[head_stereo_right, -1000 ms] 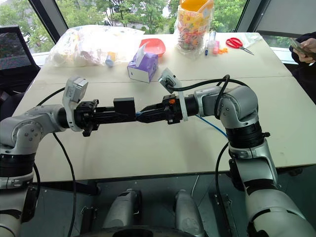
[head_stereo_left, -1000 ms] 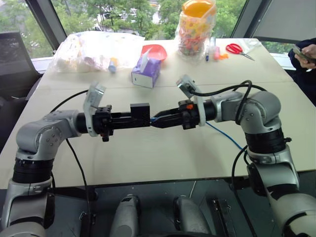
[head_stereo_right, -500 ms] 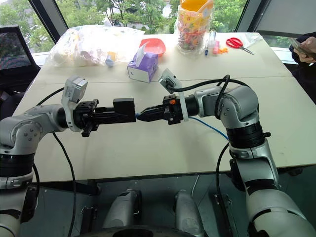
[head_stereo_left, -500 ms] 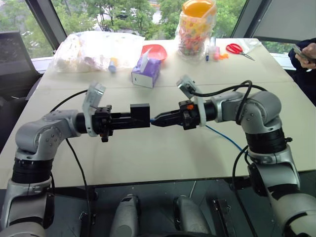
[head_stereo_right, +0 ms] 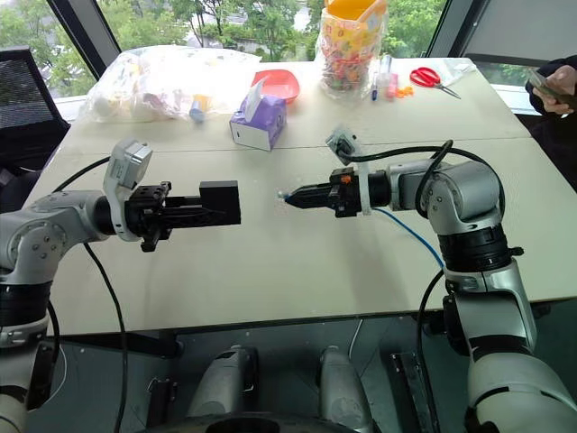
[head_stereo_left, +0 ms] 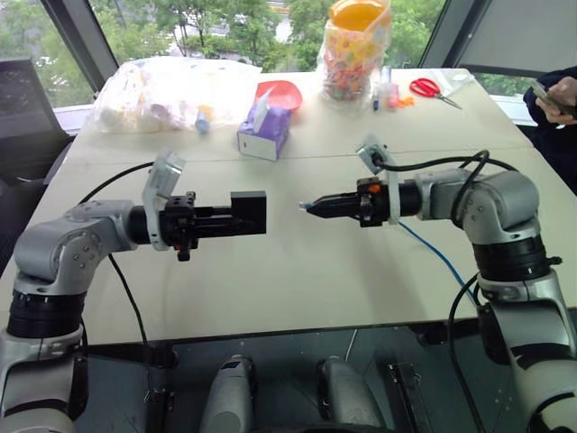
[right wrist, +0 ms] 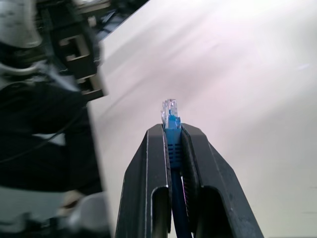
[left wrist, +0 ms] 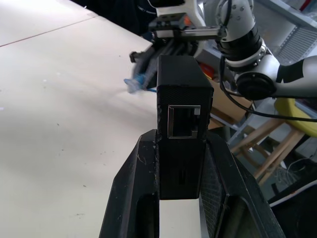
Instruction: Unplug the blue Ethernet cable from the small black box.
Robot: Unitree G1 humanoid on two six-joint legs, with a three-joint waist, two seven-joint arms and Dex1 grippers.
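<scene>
My left gripper (head_stereo_left: 236, 219) is shut on the small black box (head_stereo_left: 248, 213) and holds it level above the table. In the left wrist view the box (left wrist: 179, 148) shows an empty port facing outward. My right gripper (head_stereo_left: 311, 207) is shut on the blue Ethernet cable (right wrist: 172, 144) just behind its clear plug (right wrist: 170, 110). The plug (head_stereo_left: 303, 207) hangs free in the air, a short gap to the right of the box. Behind the right wrist the blue cord (head_stereo_right: 410, 236) trails down across the table to its front edge.
A purple tissue box (head_stereo_left: 264, 133), a red bowl (head_stereo_left: 280, 93), a plastic bag of items (head_stereo_left: 171, 86), a candy jar (head_stereo_left: 356, 45) and red scissors (head_stereo_left: 431, 87) stand at the table's far side. A person's hand with a phone (head_stereo_left: 559, 95) is at the far right.
My right gripper has pulled away to the right with the plug, which has come out of the box. A gap now separates them. The left gripper has held still.
</scene>
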